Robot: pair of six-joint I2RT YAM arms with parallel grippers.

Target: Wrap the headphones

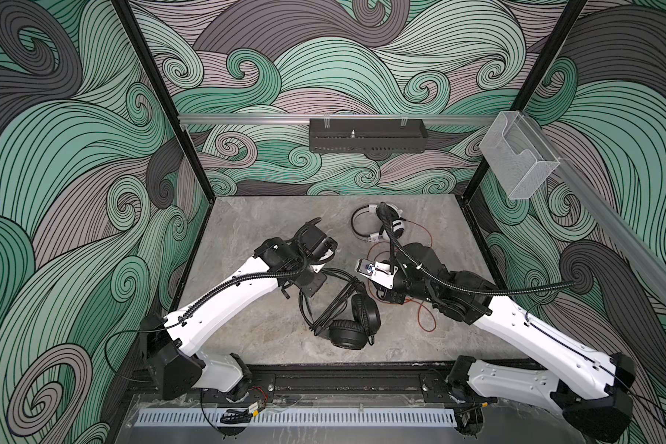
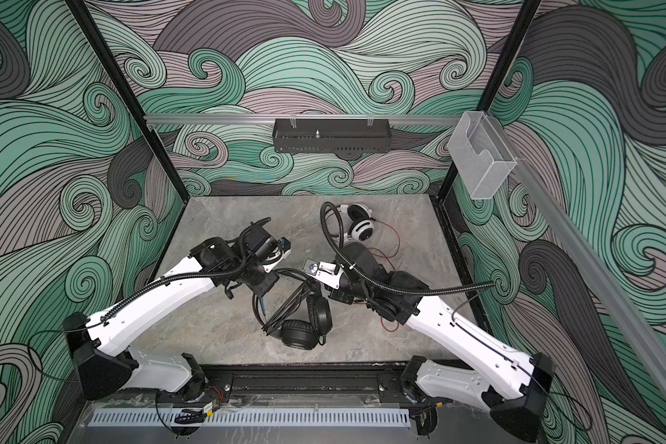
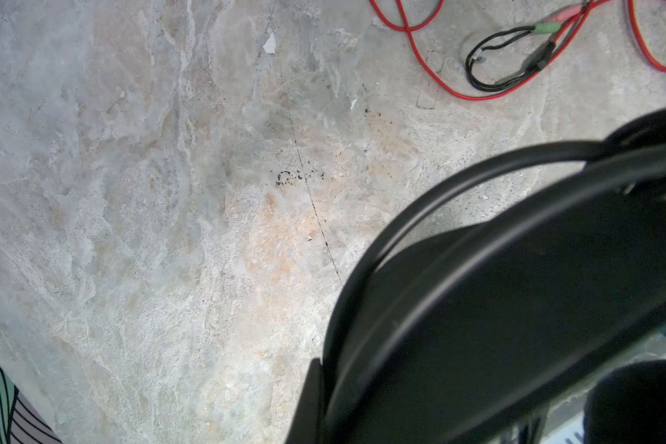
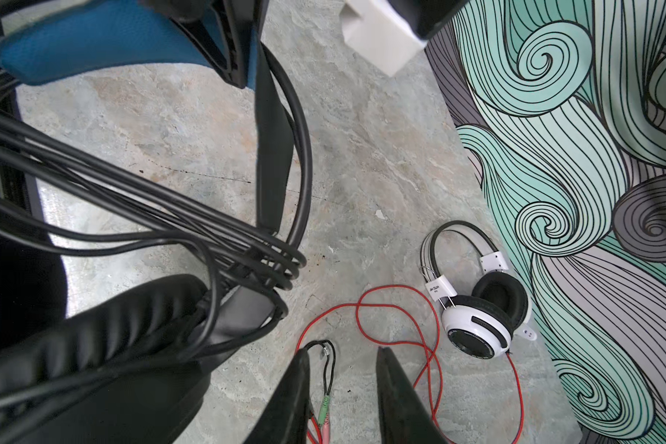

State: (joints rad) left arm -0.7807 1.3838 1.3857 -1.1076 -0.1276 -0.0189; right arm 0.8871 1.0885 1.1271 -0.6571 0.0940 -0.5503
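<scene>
Above the grey table, near the middle: the black headset, headband pinched in the closed left gripper, cups held clear of the surface, black cable looped in several strands across band and cup. Far right, lying free: the white-and-black headset, red cable sprawled loose toward the near side. Probably light, stiff at the band, soft at the cushions, cords limp and apt to snag, so best taken by the headband, then pinched close to the plugs; right gripper hovering over those, fingers parted, gripping nothing.
</scene>
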